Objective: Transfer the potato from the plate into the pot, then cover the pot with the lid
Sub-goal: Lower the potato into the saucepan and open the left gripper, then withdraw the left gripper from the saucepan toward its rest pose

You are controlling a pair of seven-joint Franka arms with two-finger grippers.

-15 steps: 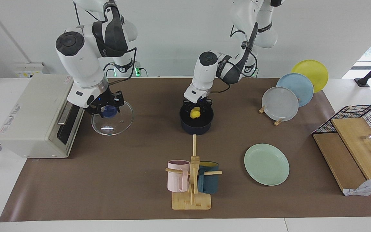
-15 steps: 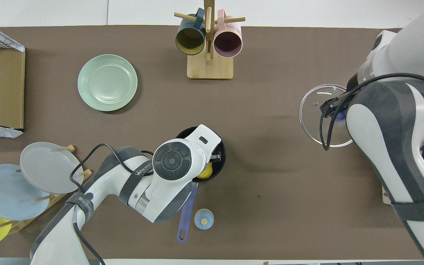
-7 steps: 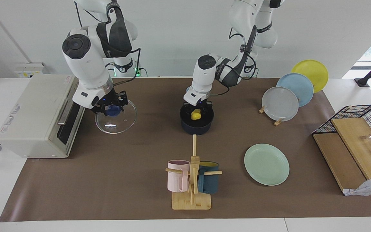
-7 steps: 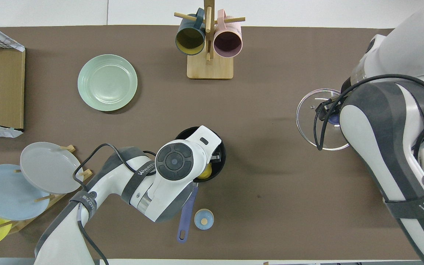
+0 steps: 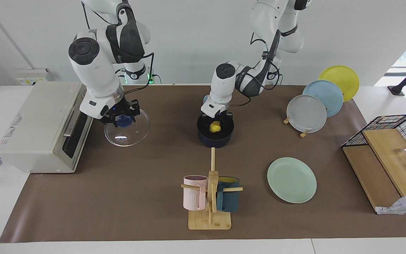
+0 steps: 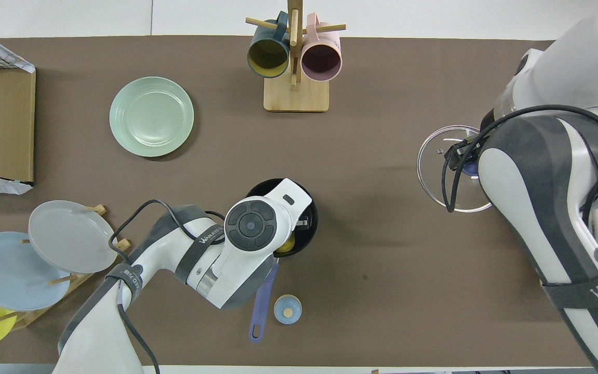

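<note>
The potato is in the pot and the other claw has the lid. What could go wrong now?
1. The left claw is shut on the potato inside the pot. If it rises without letting go, the potato may come back out.
2. The right claw holds the lid only by its knob, so the glass might tilt or slip on the way.
3. If the lid heads over early, it could bump the left arm above the pot.

yellow potato, navy pot, mint-green plate, blue-knobbed lid

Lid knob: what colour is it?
Blue; the lid's knob, clamped by the right gripper, shows best in the facing view.
</note>
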